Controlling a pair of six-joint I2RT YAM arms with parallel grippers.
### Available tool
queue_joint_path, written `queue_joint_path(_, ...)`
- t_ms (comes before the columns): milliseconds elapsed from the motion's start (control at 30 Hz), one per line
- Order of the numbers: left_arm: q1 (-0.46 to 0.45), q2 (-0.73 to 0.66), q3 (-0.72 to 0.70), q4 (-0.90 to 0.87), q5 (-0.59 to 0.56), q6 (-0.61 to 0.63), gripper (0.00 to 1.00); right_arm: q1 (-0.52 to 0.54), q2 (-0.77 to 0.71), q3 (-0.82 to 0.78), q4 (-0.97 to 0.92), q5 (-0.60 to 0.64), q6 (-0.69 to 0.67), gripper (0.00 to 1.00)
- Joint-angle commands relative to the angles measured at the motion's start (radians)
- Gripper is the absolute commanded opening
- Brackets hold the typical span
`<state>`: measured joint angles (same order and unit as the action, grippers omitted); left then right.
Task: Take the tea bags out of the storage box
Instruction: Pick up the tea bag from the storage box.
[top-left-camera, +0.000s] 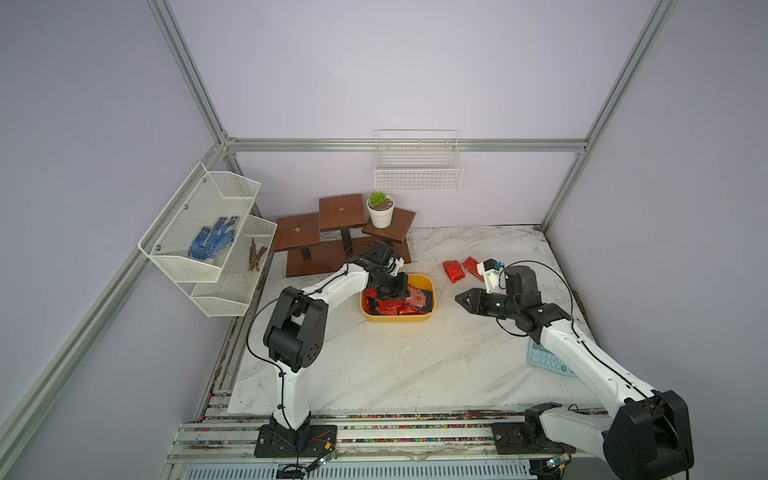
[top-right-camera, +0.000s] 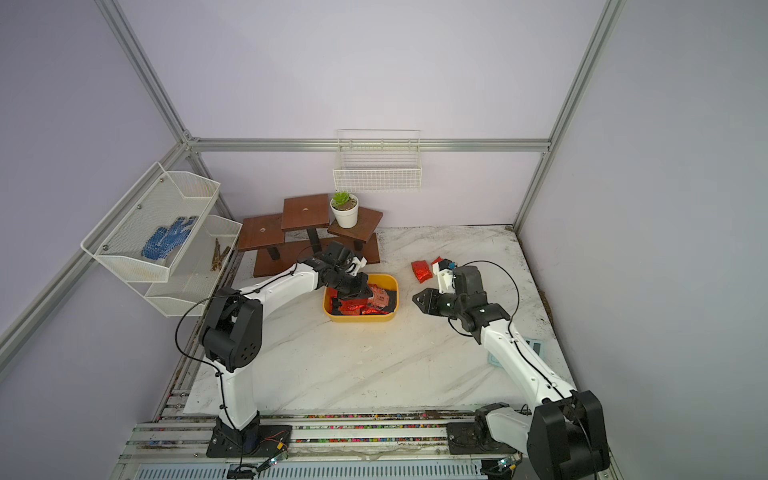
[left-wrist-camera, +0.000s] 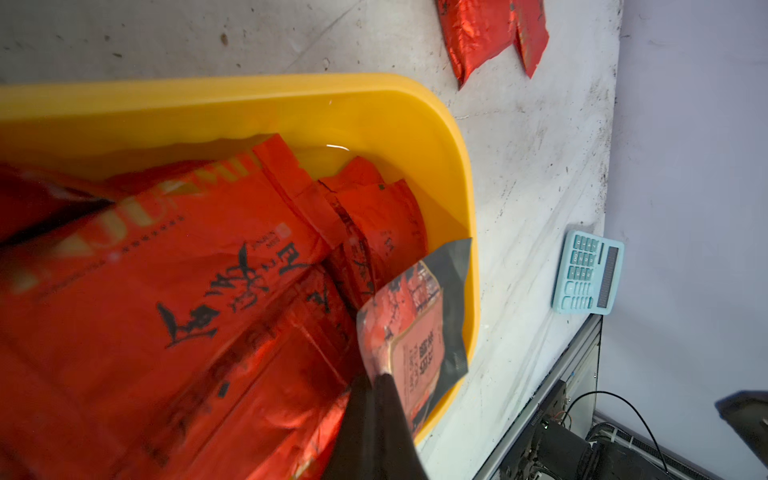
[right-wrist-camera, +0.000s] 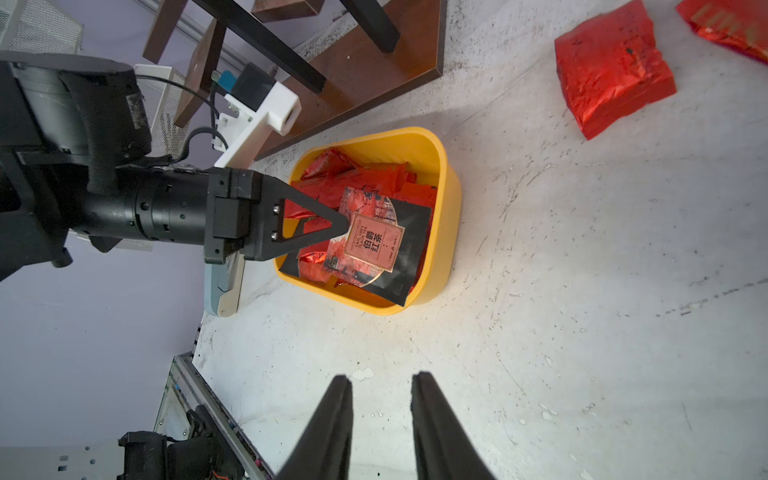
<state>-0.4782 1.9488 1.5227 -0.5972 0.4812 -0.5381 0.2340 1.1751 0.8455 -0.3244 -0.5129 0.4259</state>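
The yellow storage box (top-left-camera: 397, 320) (top-right-camera: 361, 319) sits mid-table, full of red foil tea bags (left-wrist-camera: 174, 266). My left gripper (left-wrist-camera: 384, 376) (right-wrist-camera: 347, 224) reaches into the box and is shut on the edge of a black sachet with an orange-red face (left-wrist-camera: 415, 324) (right-wrist-camera: 374, 245), which lies on top of the pile. Two red foil tea bags (top-left-camera: 453, 271) (right-wrist-camera: 611, 66) lie on the table right of the box. My right gripper (top-left-camera: 457, 298) (right-wrist-camera: 382, 380) hovers over bare table just right of the box, open, with nothing between its fingers.
A pale blue calculator (top-left-camera: 548, 361) (left-wrist-camera: 588, 272) lies under the right arm near the table's right edge. A brown stepped wooden stand (top-left-camera: 340, 232) with a potted plant (top-left-camera: 380, 210) stands behind the box. A white wire basket (top-left-camera: 417, 166) and a mesh shelf (top-left-camera: 208, 232) hang on the walls.
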Motion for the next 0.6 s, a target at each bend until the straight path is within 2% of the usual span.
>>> queue_joint_path(0, 0.007, -0.093, 0.032, -0.051, -0.02, 0.026, 0.0, 0.001, -0.053, 0.052, -0.033, 0.028, 0.003, 0.31)
queue_joint_path(167, 0.001, -0.108, 0.1, -0.081, 0.011, 0.039, 0.0, -0.019, -0.138, 0.094, -0.085, 0.104, 0.019, 0.3)
queue_joint_path(300, -0.024, -0.049, 0.229, -0.126, 0.052, 0.058, 0.0, -0.031, -0.214, 0.149, -0.145, 0.161, 0.016, 0.31)
queue_joint_path(567, -0.104, 0.245, 0.694, -0.341, 0.156, 0.168, 0.0, -0.048, -0.334, 0.253, -0.253, 0.238, 0.021, 0.34)
